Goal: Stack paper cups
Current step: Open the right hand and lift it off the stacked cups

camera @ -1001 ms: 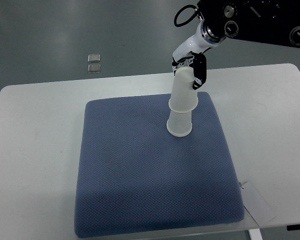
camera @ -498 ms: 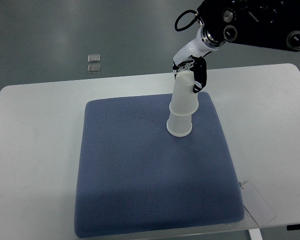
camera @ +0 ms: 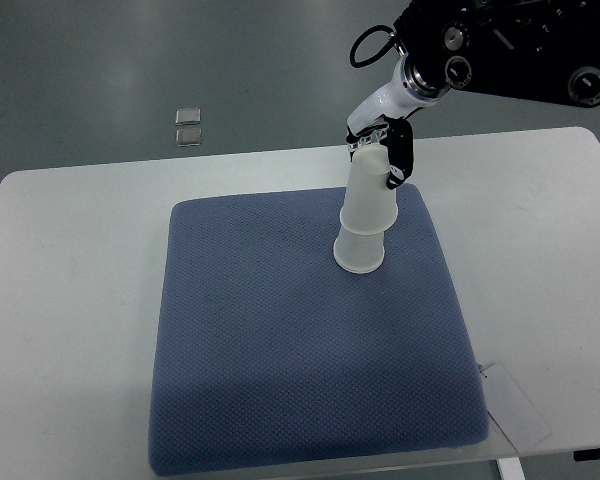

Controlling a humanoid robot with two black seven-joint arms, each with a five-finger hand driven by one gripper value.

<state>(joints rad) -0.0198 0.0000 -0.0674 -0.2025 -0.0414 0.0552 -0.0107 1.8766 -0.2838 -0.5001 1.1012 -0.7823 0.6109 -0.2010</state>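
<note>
Grey, glossy floor fills the far part of the top view, with two small square tiles (camera: 188, 126) lying on it at about ten o'clock from the picture's centre. Nearer the camera a white table (camera: 70, 300) spans almost the whole width, and a blue textured mat (camera: 300, 380) covers its middle, slightly skewed so that its near edge reaches the table's front rim. At five o'clock, beside the mat's near right corner, a white paper tag (camera: 517, 402) lies flat on the tabletop and juts a little past the table edge.

On the far part of the mat, at roughly one o'clock from its centre, stands an upside-down lower paper cup (camera: 359, 252), its wide rim resting on the fabric. An upper paper cup (camera: 369, 190), also inverted, sits over it, covering most of it, and leans slightly toward the far right.

From the upper right corner comes the robot's dark arm housing (camera: 520, 45) with a white wrist link (camera: 385, 100). The right hand (camera: 380, 143) closes on the narrow top of the upper paper cup: a black finger (camera: 401, 155) lies against its right side and lighter fingertips touch its far side. Only this hand shows.
</note>
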